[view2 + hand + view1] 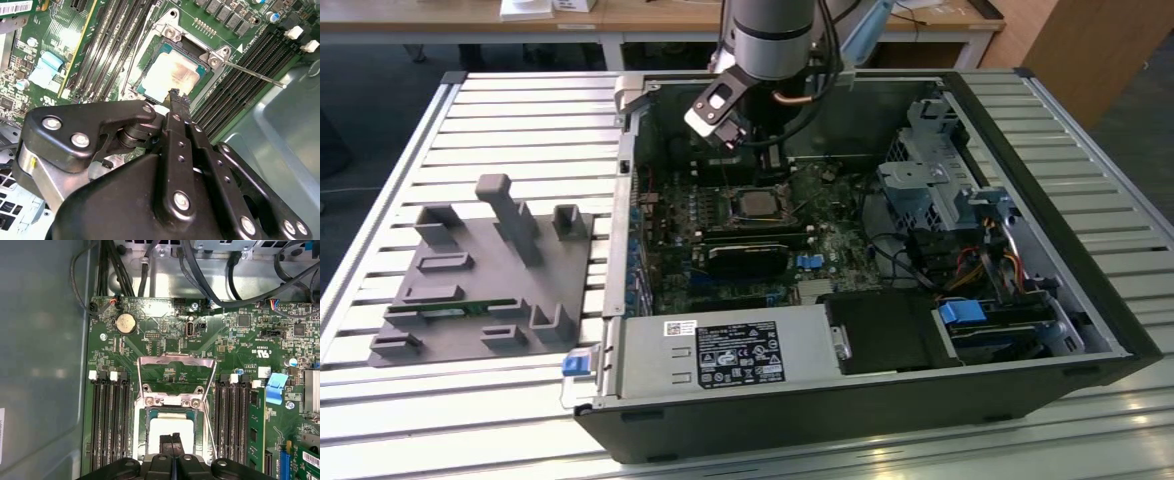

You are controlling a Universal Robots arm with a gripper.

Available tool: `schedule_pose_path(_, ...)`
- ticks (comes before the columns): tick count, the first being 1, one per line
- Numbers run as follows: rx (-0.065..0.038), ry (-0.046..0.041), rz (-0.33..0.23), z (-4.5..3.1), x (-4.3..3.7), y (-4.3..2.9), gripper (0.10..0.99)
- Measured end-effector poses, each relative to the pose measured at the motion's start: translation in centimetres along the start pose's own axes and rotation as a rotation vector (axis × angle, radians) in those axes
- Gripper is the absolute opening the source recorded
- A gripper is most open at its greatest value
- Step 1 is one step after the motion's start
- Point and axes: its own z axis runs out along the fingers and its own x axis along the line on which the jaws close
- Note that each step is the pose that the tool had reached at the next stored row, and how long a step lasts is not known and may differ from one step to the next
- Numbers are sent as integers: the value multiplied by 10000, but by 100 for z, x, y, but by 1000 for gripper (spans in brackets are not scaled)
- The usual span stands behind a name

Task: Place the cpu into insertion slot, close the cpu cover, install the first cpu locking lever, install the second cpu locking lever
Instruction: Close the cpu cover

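The cpu (pixel 170 426) lies flat in the insertion slot (pixel 145 440), its pale face up; in the second wrist view the cpu (pixel 167 75) sits inside the silvery slot rim (pixel 172 34). The cpu cover (pixel 175 358) stands swung up and open behind the slot. A thin locking lever (pixel 255 76) sticks out free beside the slot, and another lever (pixel 139 47) runs along the opposite side. My gripper (pixel 172 440) hovers just above the chip's near edge, black fingers (pixel 175 107) pressed together with nothing between them. In the exterior view my gripper (pixel 750 140) hangs over the slot (pixel 758 203).
Long black memory slots (pixel 107 425) flank the socket on both sides. Cables (pixel 215 285) cross above the board's far edge. The case wall (pixel 45 365) is close by. A grey fixture block (pixel 487 280) sits on the table at the exterior view's left.
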Motion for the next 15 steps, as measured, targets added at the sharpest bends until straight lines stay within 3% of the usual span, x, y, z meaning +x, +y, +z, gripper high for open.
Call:
schedule_pose_path(6,2,3,0,-59,2,3,106)
schedule_pose_path(15,18,45,3,-251,7,13,106)
